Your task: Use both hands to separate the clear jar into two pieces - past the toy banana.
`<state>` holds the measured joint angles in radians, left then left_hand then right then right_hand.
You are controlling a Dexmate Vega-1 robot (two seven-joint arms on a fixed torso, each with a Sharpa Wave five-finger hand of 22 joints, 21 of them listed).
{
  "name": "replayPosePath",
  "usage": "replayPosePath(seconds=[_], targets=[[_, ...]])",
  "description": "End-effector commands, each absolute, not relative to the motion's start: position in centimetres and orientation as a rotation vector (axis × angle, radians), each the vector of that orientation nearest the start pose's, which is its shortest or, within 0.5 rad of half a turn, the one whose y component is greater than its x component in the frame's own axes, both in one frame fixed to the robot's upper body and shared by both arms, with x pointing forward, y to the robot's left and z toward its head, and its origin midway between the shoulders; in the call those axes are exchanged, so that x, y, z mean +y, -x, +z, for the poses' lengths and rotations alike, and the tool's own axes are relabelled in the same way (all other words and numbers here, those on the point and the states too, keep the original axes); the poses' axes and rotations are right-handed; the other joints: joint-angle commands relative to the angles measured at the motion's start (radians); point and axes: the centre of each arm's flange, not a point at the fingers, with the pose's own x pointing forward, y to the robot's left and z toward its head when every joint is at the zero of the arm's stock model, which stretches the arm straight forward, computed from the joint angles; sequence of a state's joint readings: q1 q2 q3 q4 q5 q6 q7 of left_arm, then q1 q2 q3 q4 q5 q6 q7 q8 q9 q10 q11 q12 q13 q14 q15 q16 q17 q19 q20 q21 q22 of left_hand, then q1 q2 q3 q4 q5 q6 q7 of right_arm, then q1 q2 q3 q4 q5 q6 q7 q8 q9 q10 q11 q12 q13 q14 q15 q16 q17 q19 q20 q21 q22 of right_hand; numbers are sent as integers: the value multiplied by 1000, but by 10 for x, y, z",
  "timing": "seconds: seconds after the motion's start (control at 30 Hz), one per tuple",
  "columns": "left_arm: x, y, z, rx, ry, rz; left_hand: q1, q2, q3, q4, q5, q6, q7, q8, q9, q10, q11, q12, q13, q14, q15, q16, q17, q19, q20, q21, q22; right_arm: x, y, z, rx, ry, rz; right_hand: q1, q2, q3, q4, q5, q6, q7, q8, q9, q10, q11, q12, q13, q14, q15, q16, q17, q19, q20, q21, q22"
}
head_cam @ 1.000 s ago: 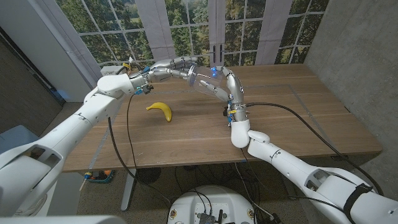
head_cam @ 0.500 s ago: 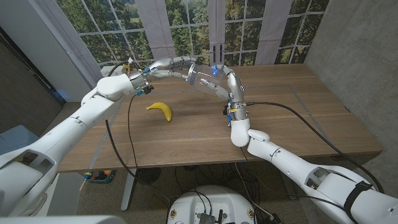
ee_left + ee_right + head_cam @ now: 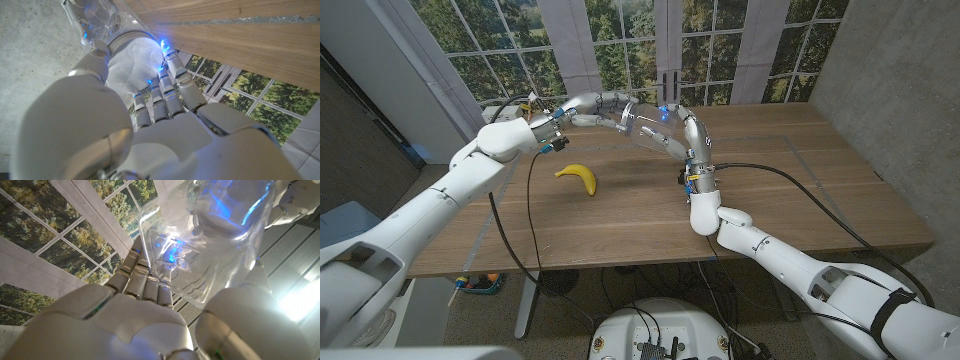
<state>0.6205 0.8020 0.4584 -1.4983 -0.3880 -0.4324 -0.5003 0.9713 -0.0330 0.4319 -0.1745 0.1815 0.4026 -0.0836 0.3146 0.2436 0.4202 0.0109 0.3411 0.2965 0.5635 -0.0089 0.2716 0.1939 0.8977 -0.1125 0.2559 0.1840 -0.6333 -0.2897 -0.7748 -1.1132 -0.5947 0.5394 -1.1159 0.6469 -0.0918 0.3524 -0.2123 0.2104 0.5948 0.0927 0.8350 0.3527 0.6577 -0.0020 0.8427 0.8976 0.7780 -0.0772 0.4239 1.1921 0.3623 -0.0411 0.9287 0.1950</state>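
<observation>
Both hands are up off the tabletop [image 3: 620, 215], meeting at the far side of it, and they hold the clear jar [image 3: 645, 125] between them in the air. My left hand [image 3: 610, 108] wraps the jar's white lid end; in the left wrist view its fingers [image 3: 167, 82] curl around the pale lid [image 3: 131, 60] with blue light glinting on them. My right hand [image 3: 678, 128] clasps the clear body from the other side; in the right wrist view the transparent wall [image 3: 215, 235] fills the space above its fingers [image 3: 140, 275], which press against the plastic.

Compared with a second ago, the left arm has edged slightly and the jar has tilted a little, and my left hand has closed tighter while the right grip looks unchanged and the two pieces remain joined. I judge this as the middle of the twisting or pulling step: no gap shows yet between lid and body.

Beyond the hands, the toy banana [image 3: 578, 177] lies alone on the wood, nearer to me than the jar and towards my left, well apart from it. Windows with trees stand behind the far edge.
</observation>
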Motion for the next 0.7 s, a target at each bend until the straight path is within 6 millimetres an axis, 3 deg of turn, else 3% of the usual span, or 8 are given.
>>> replayPosePath(seconds=[0.03,0.13,0.23,0.3,0.37,0.43,0.53,0.7], targets=[[245,-571,117,-871,-725,-749,35,26,-3,-3,5,29,37,4,7,12,-3,3,8,45,-146,0,1,0,4,8,5,-92,-586,-6,-1396,489,-225,244,251,89,77,4,171,-143,77,156,212,-203,1,5,13,-144,-5,3,-7,-62,9,2],[241,-574,115,-854,-693,-775,43,30,-7,-1,6,28,45,4,11,22,-11,7,12,51,-153,1,1,11,-5,14,6,-92,-585,-5,-1407,495,-226,244,250,89,77,3,171,-145,77,155,211,-202,1,5,14,-144,-5,4,-8,-62,11,2],[237,-579,112,-812,-644,-815,41,40,-9,7,8,59,81,16,19,80,-5,27,19,104,-164,9,-5,59,-30,37,10,-91,-584,-5,-1422,510,-232,243,251,90,78,3,169,-143,76,154,210,-202,2,8,13,-143,-6,3,-10,-62,13,1],[235,-582,110,-777,-616,-830,38,49,-6,9,8,98,149,32,29,141,-10,45,24,180,-180,18,-12,112,-47,64,13,-91,-583,-5,-1429,514,-234,243,251,90,77,3,169,-143,76,155,209,-202,1,8,12,-144,-7,3,-11,-63,13,1],[234,-584,109,-740,-591,-840,33,55,0,11,7,125,189,42,36,194,1,57,21,235,-200,20,-15,157,-62,87,13,-91,-582,-4,-1438,524,-241,243,250,90,77,3,169,-143,76,154,209,-202,1,9,11,-144,-7,3,-12,-63,14,1],[234,-587,109,-710,-568,-844,38,75,18,8,8,163,231,56,47,276,-2,73,12,328,-215,28,-15,227,-75,123,12,-90,-582,-3,-1445,536,-246,242,251,90,78,3,168,-144,76,154,210,-203,-1,6,10,-143,-9,2,-14,-63,15,1],[234,-589,108,-678,-532,-834,48,99,51,4,6,232,269,75,62,376,-8,89,-8,430,-222,22,-15,301,-85,164,9,-90,-583,-2,-1450,543,-250,242,251,91,78,3,168,-144,75,154,205,-201,0,10,10,-144,-9,2,-13,-63,17,1],[234,-592,107,-620,-466,-851,59,116,92,1,1,329,302,93,86,512,-7,106,-48,550,-223,10,-16,370,-87,210,8,-91,-584,-1,-1452,542,-252,241,251,91,78,2,167,-144,75,153,207,-202,-2,7,9,-143,-10,2,-17,-63,19,0]])
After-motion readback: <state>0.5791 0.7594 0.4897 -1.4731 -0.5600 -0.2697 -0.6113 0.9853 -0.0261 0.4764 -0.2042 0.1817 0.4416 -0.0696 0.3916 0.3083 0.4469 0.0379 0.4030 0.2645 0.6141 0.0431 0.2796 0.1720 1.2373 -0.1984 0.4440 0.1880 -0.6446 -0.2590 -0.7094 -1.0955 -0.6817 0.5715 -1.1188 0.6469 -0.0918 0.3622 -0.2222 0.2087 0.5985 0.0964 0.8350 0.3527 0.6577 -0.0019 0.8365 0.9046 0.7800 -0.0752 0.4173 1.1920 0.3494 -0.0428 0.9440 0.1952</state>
